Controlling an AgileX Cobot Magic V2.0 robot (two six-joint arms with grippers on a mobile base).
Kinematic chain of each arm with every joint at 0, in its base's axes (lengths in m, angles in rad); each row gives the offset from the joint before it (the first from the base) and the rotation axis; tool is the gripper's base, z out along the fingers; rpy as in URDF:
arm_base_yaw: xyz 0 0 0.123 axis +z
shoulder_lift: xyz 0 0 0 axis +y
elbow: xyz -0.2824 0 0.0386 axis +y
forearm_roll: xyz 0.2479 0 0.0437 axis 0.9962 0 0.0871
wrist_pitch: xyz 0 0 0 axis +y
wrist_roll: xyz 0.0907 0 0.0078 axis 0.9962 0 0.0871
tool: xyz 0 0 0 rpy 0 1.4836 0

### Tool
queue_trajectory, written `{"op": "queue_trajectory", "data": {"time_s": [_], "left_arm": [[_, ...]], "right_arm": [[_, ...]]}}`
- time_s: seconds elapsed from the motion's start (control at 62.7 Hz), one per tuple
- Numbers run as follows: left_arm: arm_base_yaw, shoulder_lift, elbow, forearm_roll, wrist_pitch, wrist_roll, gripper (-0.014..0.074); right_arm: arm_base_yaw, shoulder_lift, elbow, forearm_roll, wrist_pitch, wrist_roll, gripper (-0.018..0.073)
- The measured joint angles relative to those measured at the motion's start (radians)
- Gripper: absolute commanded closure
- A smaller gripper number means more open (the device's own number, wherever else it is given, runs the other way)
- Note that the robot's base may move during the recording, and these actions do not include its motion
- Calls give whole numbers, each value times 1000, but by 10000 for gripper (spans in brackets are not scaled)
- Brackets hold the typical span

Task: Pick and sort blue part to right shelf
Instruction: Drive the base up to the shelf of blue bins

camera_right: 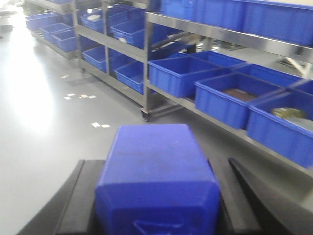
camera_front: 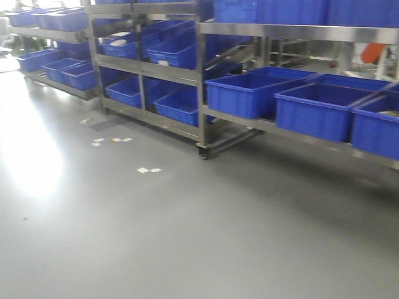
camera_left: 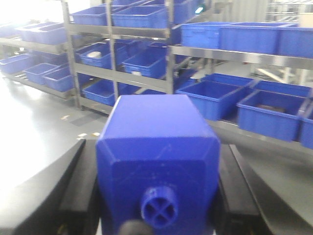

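In the right wrist view the blue part (camera_right: 156, 171), a deep-blue square block with sloped shoulders, fills the space between the black fingers (camera_right: 80, 196). My right gripper (camera_right: 156, 164) is shut on it; its near end is cut off by the frame's lower edge. My left gripper (camera_left: 157, 147) is shut on a different blue block (camera_left: 156, 142), which has a tiny round cross-marked stud (camera_left: 159, 206) facing the camera. The right shelf (camera_front: 293, 31), a steel rack with blue bins (camera_front: 255, 93), stands ahead on the right. Neither gripper shows in the front view.
A wheeled steel rack (camera_front: 201, 134) with several blue bins stands in the middle, and another rack (camera_front: 56, 81) is at far left. Grey floor (camera_front: 187, 230) stretches in front, with small white tape marks (camera_front: 148, 169). Some right-hand bins hold items (camera_right: 288, 112).
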Motion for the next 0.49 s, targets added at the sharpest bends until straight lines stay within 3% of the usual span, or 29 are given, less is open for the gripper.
{"op": "queue_trajectory", "data": {"time_s": [0.494], "left_arm": [[0, 0, 0, 0, 0, 0, 265]], "right_arm": [[0, 0, 0, 0, 2, 0, 187]]}}
